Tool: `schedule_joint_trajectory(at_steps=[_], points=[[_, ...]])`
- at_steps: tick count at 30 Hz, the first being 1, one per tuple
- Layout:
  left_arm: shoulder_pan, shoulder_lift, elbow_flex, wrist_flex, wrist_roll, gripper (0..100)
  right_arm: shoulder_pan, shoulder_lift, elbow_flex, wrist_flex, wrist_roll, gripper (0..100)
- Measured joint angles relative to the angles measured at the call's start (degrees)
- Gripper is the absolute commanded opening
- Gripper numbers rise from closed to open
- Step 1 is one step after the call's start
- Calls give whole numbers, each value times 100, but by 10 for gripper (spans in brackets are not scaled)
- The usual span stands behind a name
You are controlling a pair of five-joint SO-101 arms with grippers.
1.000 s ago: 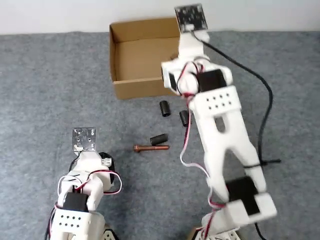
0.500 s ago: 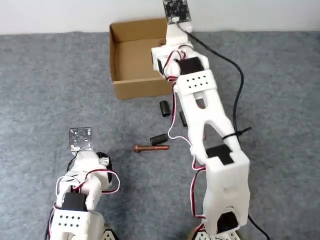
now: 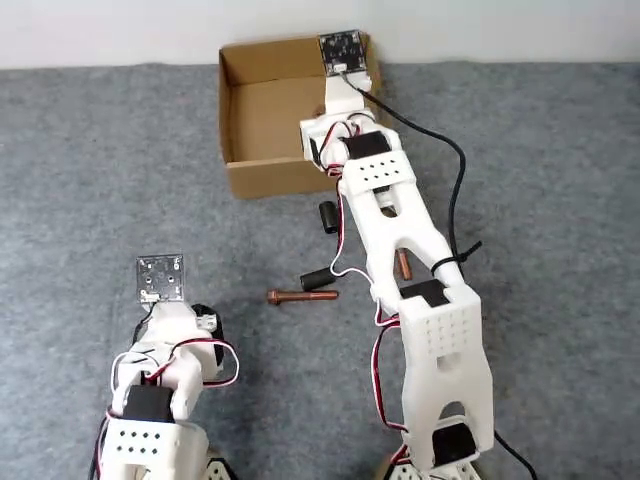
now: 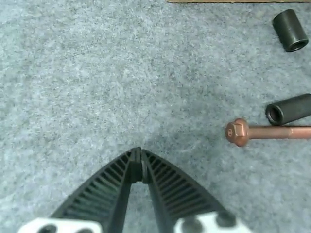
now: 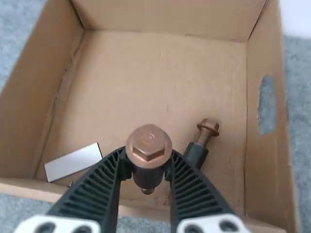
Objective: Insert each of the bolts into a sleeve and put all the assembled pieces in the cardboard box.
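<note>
Pinching a copper-coloured hex-head bolt (image 5: 148,143), with what looks like a dark sleeve under its head, the right gripper (image 5: 147,158) hangs over the open brown cardboard box (image 5: 265,58), which sits at the far edge of the grey carpeted surface (image 3: 120,180). The piece hangs close above the box's near wall, so letting go here could clip that wall and tip the piece out onto the surface. A drop from this height might also jolt the bolt out of its sleeve, or land it on the finished bolt-and-sleeve piece (image 5: 201,141) lying by the box's side wall.

The left gripper (image 4: 141,160), pressed together on nothing, rests near the front edge. A loose copper bolt (image 4: 267,131) and two black cylindrical sleeves (image 4: 290,30) (image 4: 289,108) lie mid-surface, with a second bare bolt (image 3: 404,264) just beside the right arm, where a retreating arm could sweep it away.
</note>
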Motion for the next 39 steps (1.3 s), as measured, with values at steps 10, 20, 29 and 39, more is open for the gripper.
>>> schedule_joint_trajectory(at_steps=[10,20,29,39], points=[[0,0,0,-18,0,6,-211,9,0,0,325,8],[0,0,0,-18,0,6,-220,369,-53,-9,325,20],[-26,0,0,-18,0,6,-237,457,-237,343,492,203],[-26,0,0,-18,0,6,-229,26,-993,1846,510,13]])
